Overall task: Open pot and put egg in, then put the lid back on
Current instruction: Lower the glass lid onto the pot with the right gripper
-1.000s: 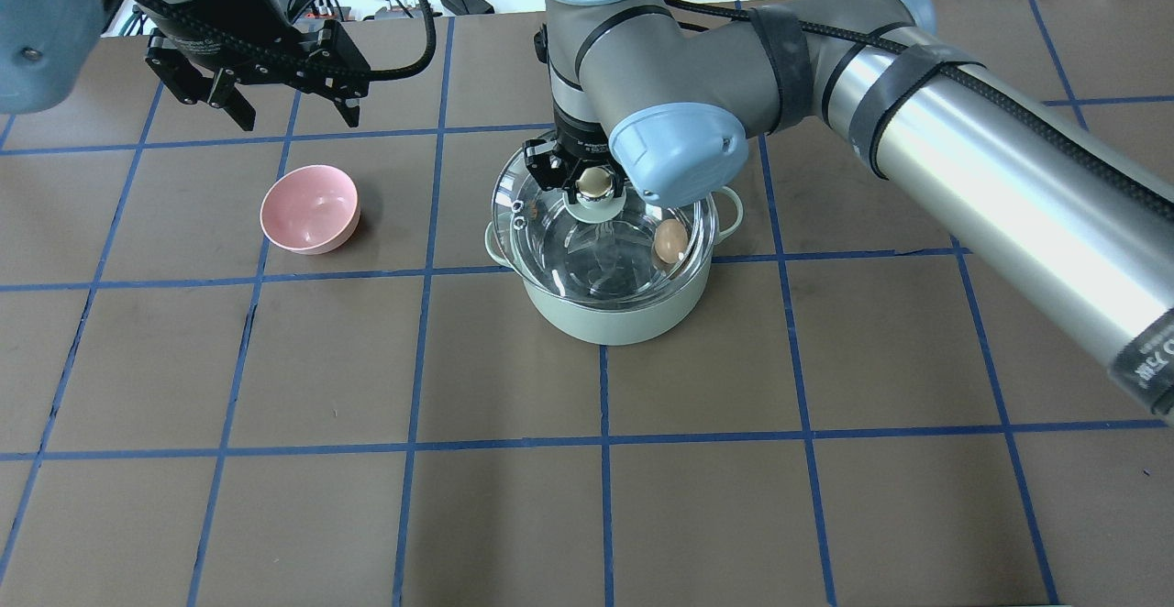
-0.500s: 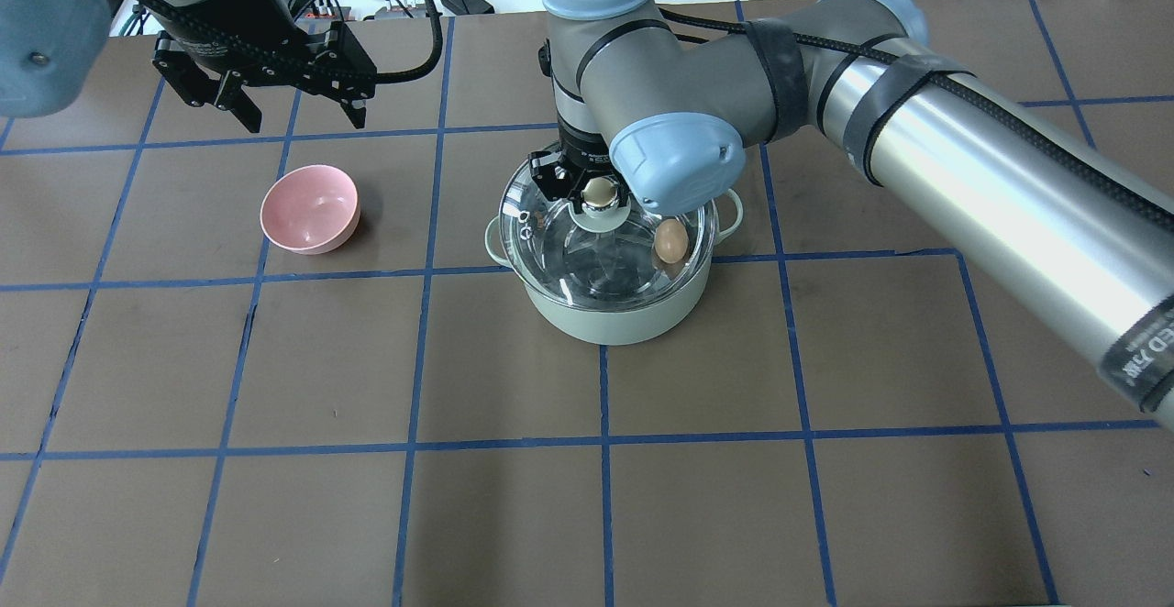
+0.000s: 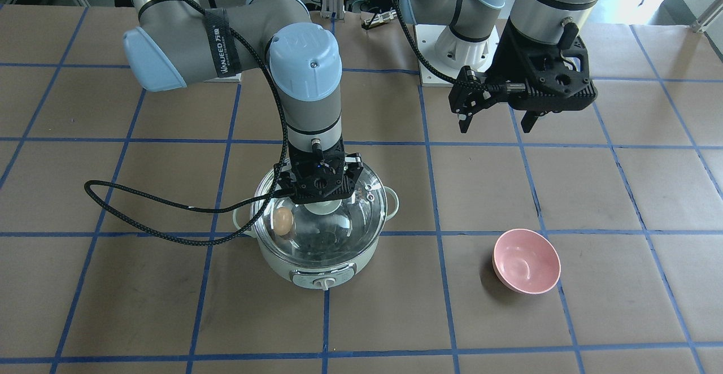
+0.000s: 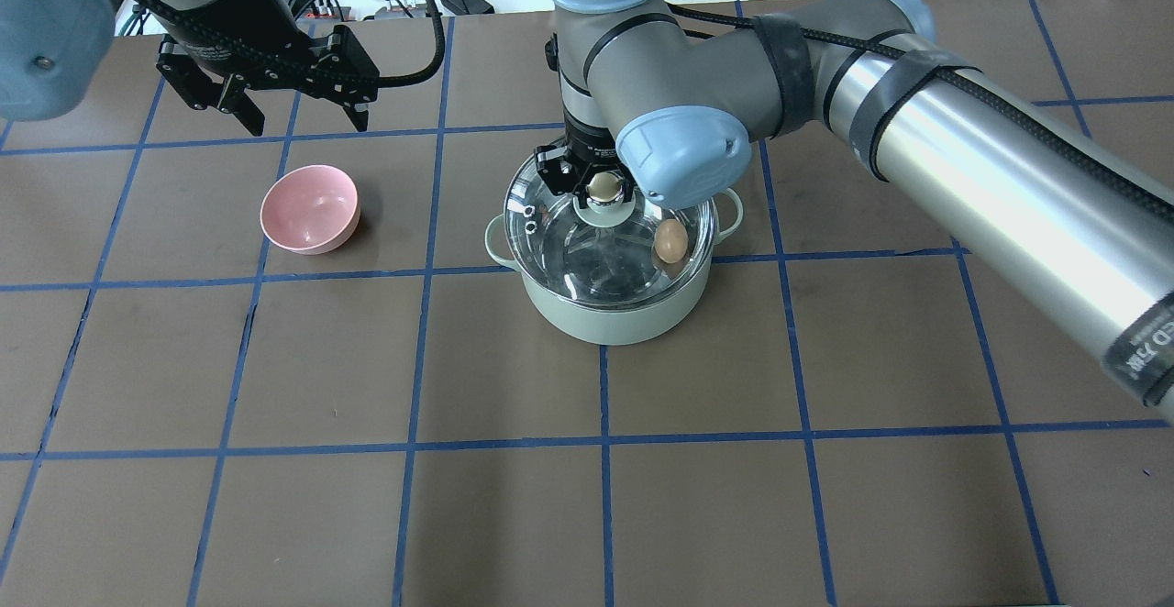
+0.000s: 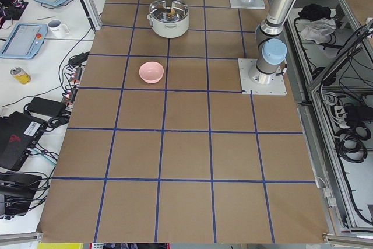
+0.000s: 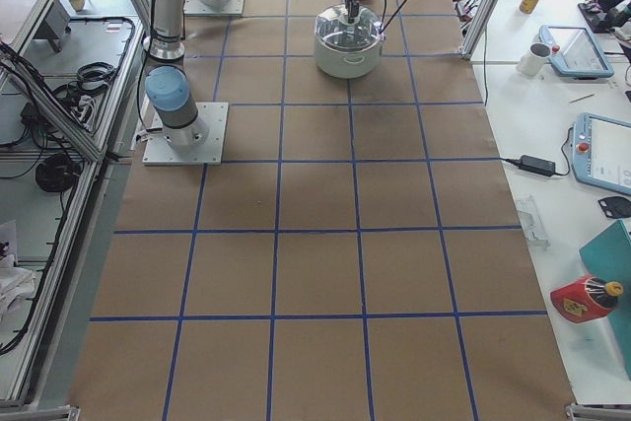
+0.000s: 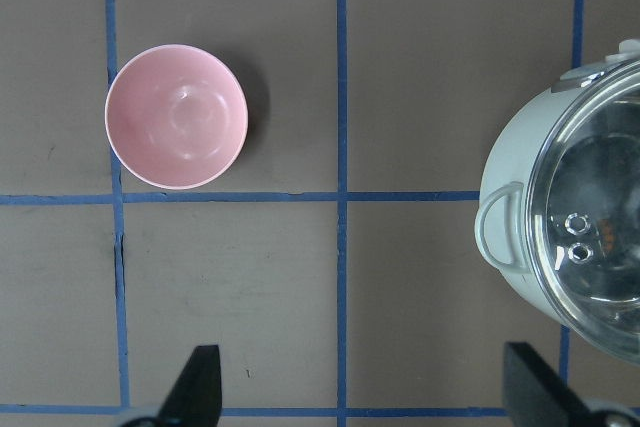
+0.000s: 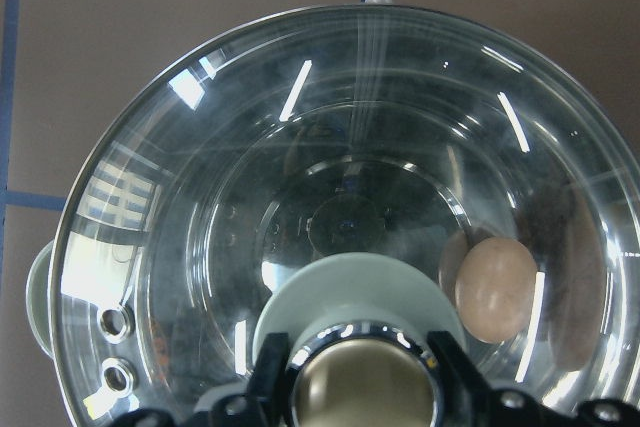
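Item 1, worktop (image 4: pixel 275 359): brown surface with a blue tape grid, carrying everything listed below. Item 2, pot (image 4: pixel 614 314): pale mint-green, sitting nearest the robot in the overhead view, around the middle of the grid. Its side handles are pointing to 9 and 3 o'clock, and its control dial (image 3: pixel 322 281) is facing the operators' side. Item 3, egg (image 4: pixel 670 241): tan and oval, lying inside the pot on the steel floor against the 3 o'clock wall, and showing through the glass. Item 4, lid (image 4: pixel 550 226): clear glass, lying over the pot's mouth and appearing to be seated on the rim. Its two vent rings (image 4: pixel 529 215) are sitting toward 9 o'clock. Item 5, right tool (image 4: pixel 598 187): pointing straight down over the lid's centre, with its fingers (image 8: pixel 270 372) pressing on both sides of the cream-gold knob (image 8: pixel 362 387), so it is gripping the lid by that knob. Item 6, pink bowl (image 4: pixel 309 208): standing upright at 9 o'clock of the pot, well apart from it. Item 7, left tool (image 4: pixel 304 119): hanging farther back, at about 12 o'clock of the bowl and 10 o'clock of the pot. Its fingers are spreading wide and holding nothing, above the worktop.
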### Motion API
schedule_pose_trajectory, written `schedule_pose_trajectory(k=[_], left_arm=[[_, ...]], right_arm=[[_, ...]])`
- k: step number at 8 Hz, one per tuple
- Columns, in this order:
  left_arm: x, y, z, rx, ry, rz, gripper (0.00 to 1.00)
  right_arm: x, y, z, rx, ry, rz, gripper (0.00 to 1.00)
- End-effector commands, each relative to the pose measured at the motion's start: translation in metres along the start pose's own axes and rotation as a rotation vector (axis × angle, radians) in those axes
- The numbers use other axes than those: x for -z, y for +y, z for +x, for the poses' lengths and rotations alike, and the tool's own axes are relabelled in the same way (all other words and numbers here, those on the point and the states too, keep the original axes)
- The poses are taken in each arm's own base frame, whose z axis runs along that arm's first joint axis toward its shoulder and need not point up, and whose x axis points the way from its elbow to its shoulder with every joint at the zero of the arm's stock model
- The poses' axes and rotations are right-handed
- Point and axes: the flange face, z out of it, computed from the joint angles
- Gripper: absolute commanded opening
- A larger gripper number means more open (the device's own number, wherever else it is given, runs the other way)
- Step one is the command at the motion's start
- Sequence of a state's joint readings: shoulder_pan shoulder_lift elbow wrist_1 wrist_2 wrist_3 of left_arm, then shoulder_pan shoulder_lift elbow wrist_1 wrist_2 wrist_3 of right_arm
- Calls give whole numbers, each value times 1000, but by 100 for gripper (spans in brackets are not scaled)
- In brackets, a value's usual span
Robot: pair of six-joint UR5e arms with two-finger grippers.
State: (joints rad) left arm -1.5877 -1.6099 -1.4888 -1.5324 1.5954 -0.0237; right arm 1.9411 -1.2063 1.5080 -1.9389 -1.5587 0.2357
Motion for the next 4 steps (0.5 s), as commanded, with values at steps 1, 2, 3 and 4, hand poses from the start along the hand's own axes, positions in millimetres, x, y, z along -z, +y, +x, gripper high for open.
schedule_pose_trajectory(k=[1, 2, 3, 4], left_arm=[[-1, 1, 1, -1, 0, -1, 100], [-1, 1, 1, -1, 0, -1, 100], [-1, 1, 1, -1, 0, -1, 100], [-1, 1, 1, -1, 0, -1, 100]], right_arm=[[1, -4, 10, 10, 2, 0, 0], [0, -3, 10, 11, 4, -1, 0], [-1, -3, 10, 10, 2, -3, 0], [-1, -3, 10, 8, 0, -5, 0]])
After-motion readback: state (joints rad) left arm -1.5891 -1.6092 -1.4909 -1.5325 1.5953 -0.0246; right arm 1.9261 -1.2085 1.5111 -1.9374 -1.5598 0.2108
